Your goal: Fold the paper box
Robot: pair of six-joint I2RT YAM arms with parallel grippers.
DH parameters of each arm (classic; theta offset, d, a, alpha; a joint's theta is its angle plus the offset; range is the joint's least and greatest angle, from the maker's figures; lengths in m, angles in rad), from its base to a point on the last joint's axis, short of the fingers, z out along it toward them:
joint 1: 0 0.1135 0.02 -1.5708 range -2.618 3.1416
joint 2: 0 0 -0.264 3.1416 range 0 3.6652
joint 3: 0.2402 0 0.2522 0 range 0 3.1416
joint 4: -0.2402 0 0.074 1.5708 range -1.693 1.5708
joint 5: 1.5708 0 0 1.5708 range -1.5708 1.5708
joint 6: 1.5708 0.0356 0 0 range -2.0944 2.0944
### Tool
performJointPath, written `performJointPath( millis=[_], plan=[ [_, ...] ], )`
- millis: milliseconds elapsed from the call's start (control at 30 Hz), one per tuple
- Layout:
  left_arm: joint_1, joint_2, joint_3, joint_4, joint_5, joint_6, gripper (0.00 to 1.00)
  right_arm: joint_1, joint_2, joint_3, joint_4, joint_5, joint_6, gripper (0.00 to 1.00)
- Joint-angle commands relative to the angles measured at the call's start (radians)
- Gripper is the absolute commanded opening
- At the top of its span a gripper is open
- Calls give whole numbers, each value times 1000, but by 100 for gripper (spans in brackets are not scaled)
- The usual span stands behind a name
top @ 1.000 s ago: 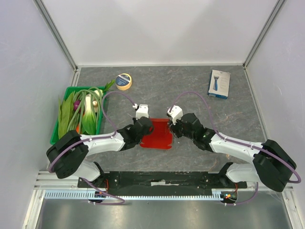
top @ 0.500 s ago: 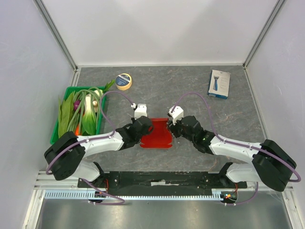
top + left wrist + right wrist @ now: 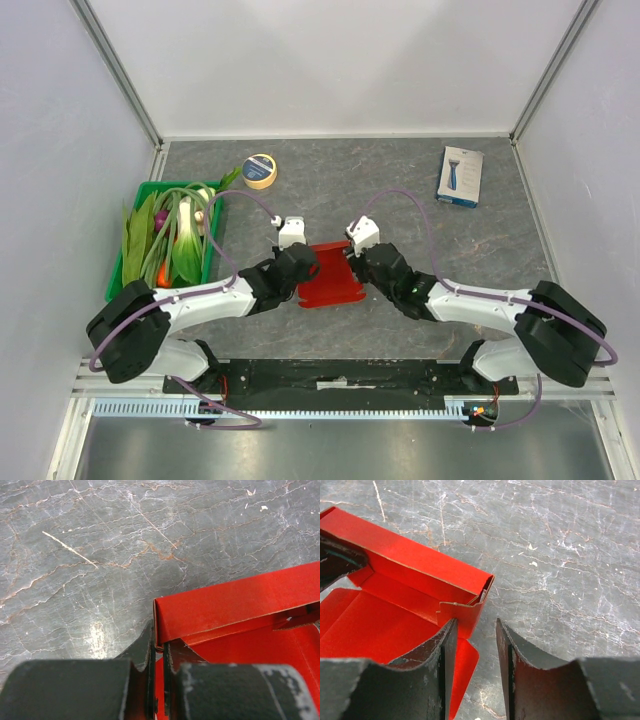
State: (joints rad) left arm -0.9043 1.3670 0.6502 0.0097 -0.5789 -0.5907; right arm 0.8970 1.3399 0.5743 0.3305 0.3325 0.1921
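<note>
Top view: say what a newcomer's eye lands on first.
The bright red paper box in the middle, one wall folded up, the left gripper shut on its left edge and the right gripper open at its right corner. Then the green tray of vegetables on the left.

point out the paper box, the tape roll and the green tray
paper box [image 3: 332, 285], top view, flat red base panel
tape roll [image 3: 260, 184], top view, near side of the ring
green tray [image 3: 116, 282], top view, bare left wall

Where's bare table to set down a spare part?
Free: back strip between tape roll and white-and-blue box; right side, nearer than that box. Crowded: centre, left gripper and right gripper at the paper box; left, green tray.
</note>
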Motion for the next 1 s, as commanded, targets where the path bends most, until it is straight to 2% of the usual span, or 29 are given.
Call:
performJointPath(
  millis=[0, 100, 233, 300, 333, 500, 567, 600, 633, 800, 967],
  plan=[
    [-7, -42, 43, 33, 5, -41, 2, 23, 48, 84, 27, 155, 39, 44],
    [-8, -43, 45, 21, -6, -38, 2, 25, 45, 78, 41, 172, 50, 51],
    [-10, -57, 35, 22, -4, -40, 2, 25, 65, 88, 54, 172, 44, 43],
    [-8, -60, 39, 22, -2, -35, 2, 25, 85, 94, 59, 189, 40, 42],
    [-8, -60, 39, 22, 1, -31, 2, 23, 91, 95, 65, 200, 41, 49],
    [-8, -82, 31, 30, 10, -21, 2, 23, 100, 91, 105, 160, -5, 49],
    [-8, -91, 22, 50, 25, -11, 2, 22, 97, 70, 160, 137, -34, 53],
    [-8, -94, 20, 52, 28, -5, 2, 20, 93, 62, 172, 117, -57, 59],
    [-8, -97, 17, 55, 31, 0, 2, 14, 88, 44, 194, 96, -72, 59],
    [-8, -153, -26, 90, 56, 41, 2, -64, 51, 21, 193, -85, -106, 54],
    [-8, -193, -60, 101, 76, 60, 2, -108, 22, 25, 136, -119, -140, 44]
  ],
)
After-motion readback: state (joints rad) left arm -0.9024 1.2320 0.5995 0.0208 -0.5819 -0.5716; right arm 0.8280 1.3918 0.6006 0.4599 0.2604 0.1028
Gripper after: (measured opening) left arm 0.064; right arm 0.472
